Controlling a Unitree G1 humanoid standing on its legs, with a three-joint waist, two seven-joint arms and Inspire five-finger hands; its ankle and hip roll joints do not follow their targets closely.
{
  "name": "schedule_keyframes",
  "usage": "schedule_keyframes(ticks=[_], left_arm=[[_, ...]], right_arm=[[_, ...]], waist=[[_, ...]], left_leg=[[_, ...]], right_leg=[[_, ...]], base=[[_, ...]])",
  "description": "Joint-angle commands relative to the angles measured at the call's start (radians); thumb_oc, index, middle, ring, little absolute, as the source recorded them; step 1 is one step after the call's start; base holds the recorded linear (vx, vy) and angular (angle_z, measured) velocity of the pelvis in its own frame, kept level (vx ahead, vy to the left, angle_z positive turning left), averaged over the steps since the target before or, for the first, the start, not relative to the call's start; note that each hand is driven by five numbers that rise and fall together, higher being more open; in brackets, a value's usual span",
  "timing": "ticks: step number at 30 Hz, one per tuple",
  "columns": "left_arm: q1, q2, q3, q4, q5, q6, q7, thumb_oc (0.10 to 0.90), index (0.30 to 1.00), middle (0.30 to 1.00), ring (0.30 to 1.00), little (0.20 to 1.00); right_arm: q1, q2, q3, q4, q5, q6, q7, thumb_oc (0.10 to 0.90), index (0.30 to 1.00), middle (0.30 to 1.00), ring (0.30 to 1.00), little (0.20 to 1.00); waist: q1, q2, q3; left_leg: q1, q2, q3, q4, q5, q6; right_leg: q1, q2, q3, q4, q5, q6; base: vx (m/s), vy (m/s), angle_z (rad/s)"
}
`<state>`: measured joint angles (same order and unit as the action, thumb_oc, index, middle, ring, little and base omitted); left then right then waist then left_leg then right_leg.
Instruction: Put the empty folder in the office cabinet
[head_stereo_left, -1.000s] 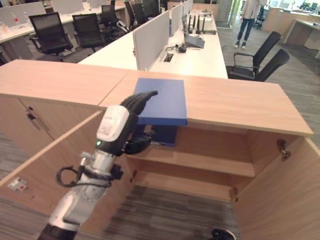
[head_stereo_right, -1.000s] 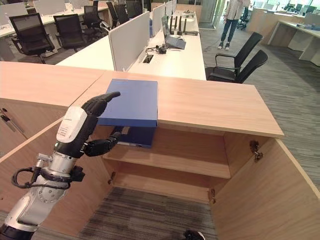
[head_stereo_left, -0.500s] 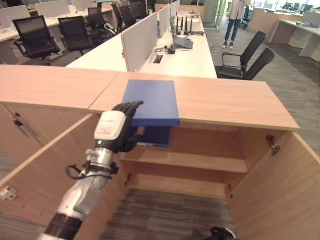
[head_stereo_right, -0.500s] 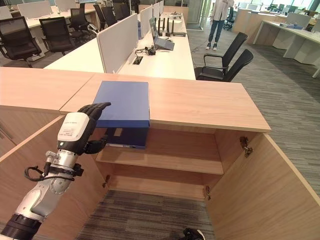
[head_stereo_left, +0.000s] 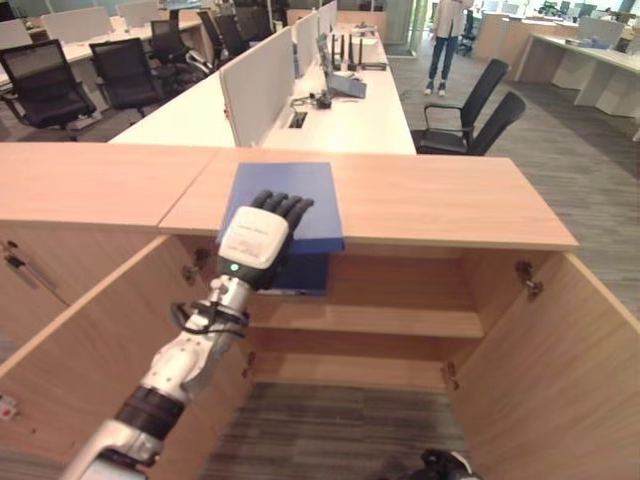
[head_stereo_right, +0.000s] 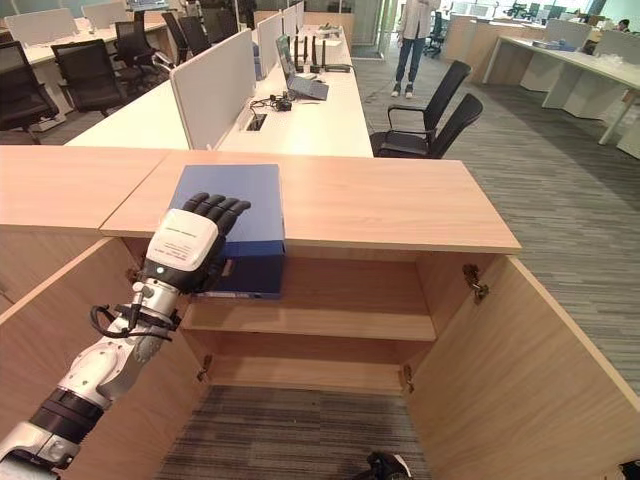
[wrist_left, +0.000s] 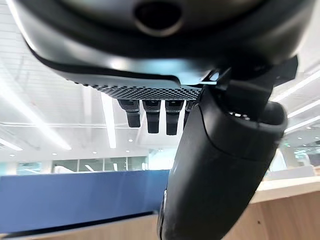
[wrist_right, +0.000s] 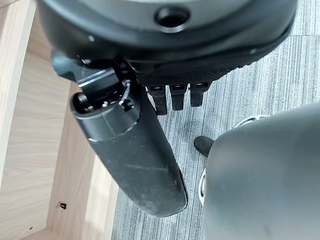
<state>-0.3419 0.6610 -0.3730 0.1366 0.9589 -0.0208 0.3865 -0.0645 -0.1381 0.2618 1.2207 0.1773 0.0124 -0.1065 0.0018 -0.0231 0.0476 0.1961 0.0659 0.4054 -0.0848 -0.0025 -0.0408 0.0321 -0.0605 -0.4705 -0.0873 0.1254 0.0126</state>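
Blue folder (head_stereo_left: 300, 196) flat atop the open cabinet (head_stereo_left: 430, 205).
Left robot hand (head_stereo_left: 262, 232) at its 6 o'clock edge, fingers straight; right robot hand (wrist_right: 150, 100) fingers relaxed.

— Where's the folder (head_stereo_left: 300, 195)?

— On the cabinet top (head_stereo_left: 440, 200), at its front edge, left of the middle. My left hand (head_stereo_left: 262, 235) lies over its near end.

— And beneath?

— A second folder (head_stereo_right: 250, 275) lies flat on the upper shelf (head_stereo_left: 400, 322), right under the first. Both doors (head_stereo_left: 570, 370) hang open either side. Desks (head_stereo_left: 350, 105) and chairs (head_stereo_left: 470, 105) stand behind the cabinet.
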Motion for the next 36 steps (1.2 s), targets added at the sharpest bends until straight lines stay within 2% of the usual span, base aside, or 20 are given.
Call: schedule_keyframes(ticks=[1,13,20,25,29,30,31,32,33,36], left_arm=[[-0.222,0.067,-0.001,0.021,0.032,0.032,0.050,0.800,0.900,0.900,0.900,0.900],[-0.174,0.047,0.027,0.051,0.025,0.046,0.036,0.800,0.900,0.900,0.900,0.900],[-0.218,0.054,0.034,0.160,0.036,0.110,0.055,0.800,0.900,0.900,0.900,0.900],[-0.289,0.079,0.003,0.283,0.041,0.159,0.054,0.800,0.900,0.900,0.900,0.900],[-0.296,0.086,-0.010,0.312,0.044,0.164,0.045,0.800,0.900,0.900,0.900,0.900],[-0.298,0.086,-0.014,0.321,0.044,0.165,0.044,0.748,0.822,0.822,0.822,0.822],[-0.294,0.087,-0.017,0.328,0.044,0.166,0.043,0.624,0.636,0.636,0.636,0.636],[-0.293,0.088,-0.018,0.336,0.045,0.168,0.042,0.541,0.512,0.512,0.512,0.512],[-0.290,0.087,-0.022,0.347,0.045,0.169,0.042,0.400,0.300,0.300,0.300,0.300],[-0.287,0.084,-0.031,0.377,0.047,0.174,0.046,0.400,0.300,0.300,0.300,0.300]], right_arm=[[-0.020,-0.027,0.041,0.027,-0.027,-0.008,-0.012,0.800,0.900,0.900,0.900,0.900],[-0.014,-0.027,0.032,0.035,-0.032,-0.001,-0.003,0.800,0.900,0.900,0.900,0.900],[-0.009,-0.028,0.035,0.032,-0.034,-0.001,-0.002,0.800,0.900,0.900,0.900,0.900],[-0.006,-0.031,0.047,0.029,-0.038,-0.002,0.000,0.800,0.900,0.900,0.900,0.900],[-0.001,-0.032,0.046,0.030,-0.038,-0.002,0.001,0.800,0.900,0.900,0.900,0.900],[-0.001,-0.032,0.046,0.032,-0.038,-0.003,0.001,0.800,0.900,0.900,0.900,0.900],[-0.001,-0.032,0.046,0.033,-0.039,-0.003,0.001,0.800,0.900,0.900,0.900,0.900],[-0.002,-0.032,0.046,0.035,-0.039,-0.003,0.001,0.800,0.900,0.900,0.900,0.900],[-0.002,-0.030,0.046,0.037,-0.038,-0.003,0.000,0.800,0.900,0.900,0.900,0.900],[-0.002,-0.030,0.049,0.034,-0.035,-0.005,-0.001,0.800,0.900,0.900,0.900,0.900]], waist=[[0.004,0.001,-0.020],[0.005,0.001,-0.019],[-0.001,0.002,-0.021],[-0.013,0.003,-0.024],[-0.014,0.002,-0.024],[-0.014,0.002,-0.023],[-0.014,0.002,-0.023],[-0.015,0.003,-0.023],[-0.014,0.003,-0.024],[-0.017,0.003,-0.024]], left_leg=[[-0.023,0.005,-0.019,-0.003,-0.063,-0.036],[-0.020,0.003,-0.017,-0.003,-0.064,-0.036],[-0.017,0.001,-0.014,-0.003,-0.063,-0.036],[-0.015,0.001,-0.007,-0.003,-0.063,-0.037],[-0.014,0.000,-0.004,-0.003,-0.064,-0.036],[-0.014,-0.001,-0.003,-0.003,-0.064,-0.036],[-0.013,-0.001,-0.002,-0.003,-0.064,-0.035],[-0.013,-0.001,-0.002,-0.003,-0.064,-0.035],[-0.012,-0.002,-0.002,-0.003,-0.065,-0.035],[-0.011,-0.002,0.001,-0.003,-0.065,-0.035]], right_leg=[[0.131,-0.039,0.015,0.000,-0.126,0.121],[0.136,-0.039,0.016,0.000,-0.129,0.120],[0.138,-0.039,0.015,0.000,-0.129,0.122],[0.138,-0.039,0.016,0.000,-0.129,0.123],[0.137,-0.040,0.015,0.000,-0.128,0.124],[0.137,-0.041,0.015,0.000,-0.127,0.124],[0.138,-0.040,0.016,0.000,-0.128,0.124],[0.138,-0.041,0.017,0.000,-0.128,0.124],[0.138,-0.041,0.018,0.000,-0.128,0.124],[0.138,-0.041,0.019,0.000,-0.128,0.125]], base=[[0.00,0.000,0.00],[0.00,0.000,0.00],[0.00,0.000,0.00],[0.00,0.001,-0.01],[0.00,0.000,0.00],[0.00,0.000,0.00],[0.00,0.000,0.00],[0.00,0.000,0.00],[0.00,0.000,0.00],[0.00,0.000,0.00]])
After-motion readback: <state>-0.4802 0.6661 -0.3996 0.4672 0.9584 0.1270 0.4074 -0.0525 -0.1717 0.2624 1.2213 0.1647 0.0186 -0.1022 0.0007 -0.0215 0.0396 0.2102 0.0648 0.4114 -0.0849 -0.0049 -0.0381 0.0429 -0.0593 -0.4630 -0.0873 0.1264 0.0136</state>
